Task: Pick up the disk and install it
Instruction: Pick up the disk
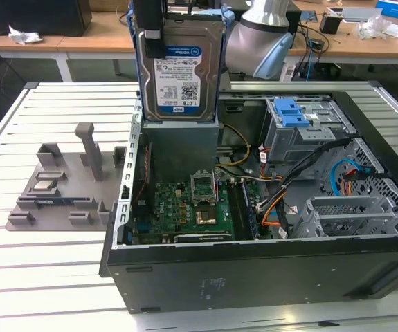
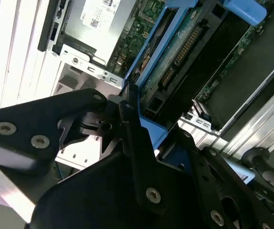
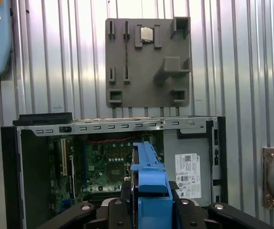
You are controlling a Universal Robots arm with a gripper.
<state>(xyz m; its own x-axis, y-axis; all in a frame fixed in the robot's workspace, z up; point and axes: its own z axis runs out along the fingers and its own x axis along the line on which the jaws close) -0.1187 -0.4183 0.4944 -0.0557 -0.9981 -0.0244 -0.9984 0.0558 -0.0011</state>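
The hand [image 3: 151, 199] is drawn narrow and clamped on the disk [image 1: 178, 72], its black fingers [image 3: 126, 192] pressing the blue side-rail frame from both sides. In the exterior view the disk hangs upright, on edge, with its white-and-blue label facing the camera, raised above the open computer case [image 1: 254, 270] over the end towards that view's left, clear of the green motherboard [image 1: 185, 207] below. The arm [image 1: 261, 34] reaches in from behind the case, with the hand pointing straight down. The first wrist view looks down past the hand: the disk appears there edge-on as a blue strip [image 3: 148, 164] between the fingers, with the case interior beneath it and, beyond the case, a gray parts holder [image 3: 148, 90] lying on the slatted white table [image 3: 55, 71] and carrying a small square silver chip [image 3: 147, 33]. The second wrist view gives the disk's other face, the circuit-board side with its connector row [image 2: 184, 47], held inside the blue frame where the fingers [image 2: 132, 126] grip it. The exterior view also shows a drive cage with a blue latch [image 1: 292, 111] at the far side of the case.
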